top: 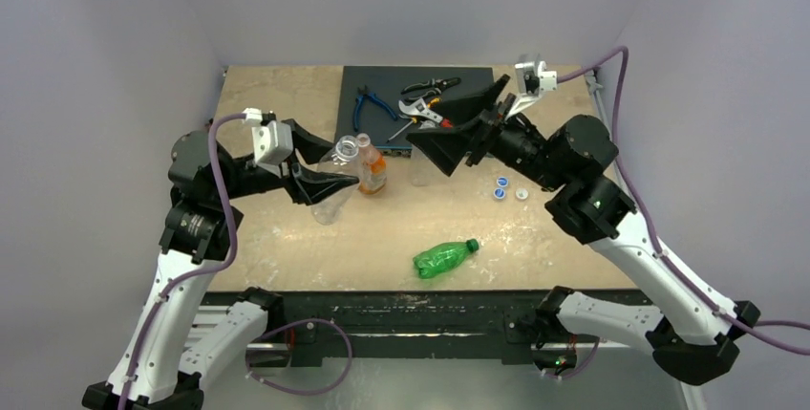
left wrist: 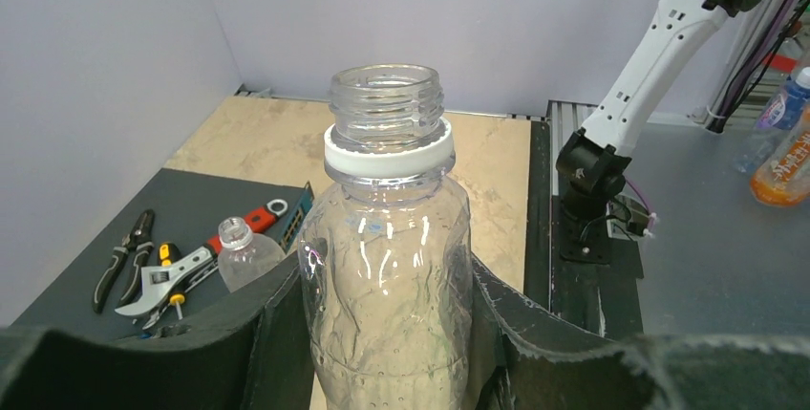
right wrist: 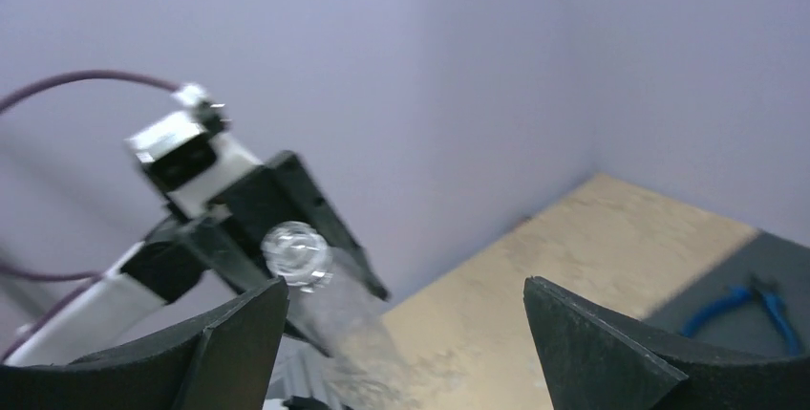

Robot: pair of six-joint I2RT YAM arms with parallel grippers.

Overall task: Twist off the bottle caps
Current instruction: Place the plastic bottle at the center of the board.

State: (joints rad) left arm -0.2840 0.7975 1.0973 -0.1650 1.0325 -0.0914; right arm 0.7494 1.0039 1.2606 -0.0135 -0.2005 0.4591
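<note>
Pinched between the fingers of the left pincer: a clear crinkled bottle, squeezed at the belly on both flanks, neck pointing away from the wrist. Mouth open, threads bare, white ring just under them.

Just beside that neck, on its far side: the squat bottle with the orange label, upright on the table. Whether capped, impossible to tell.

Past the mouth and facing it: the right pincer, fingers spread wide, gripping nothing, well apart from the bottle.

Low and left of the left pincer's grip in its wrist view, standing at the edge of the dark mat: a second clear bottle. Top too small to judge.

Behind the right pincer's fingers, down by its wrist, loose on the table: two blue-faced caps close together, and a white cap just beside them.

Nearer the arm bases than either pincer, roughly between the two: the green bottle, on its side, green cap screwed on.

Farthest out, beyond the right pincer, on the mat: blue pliers, black pliers, adjustable wrench.
</note>
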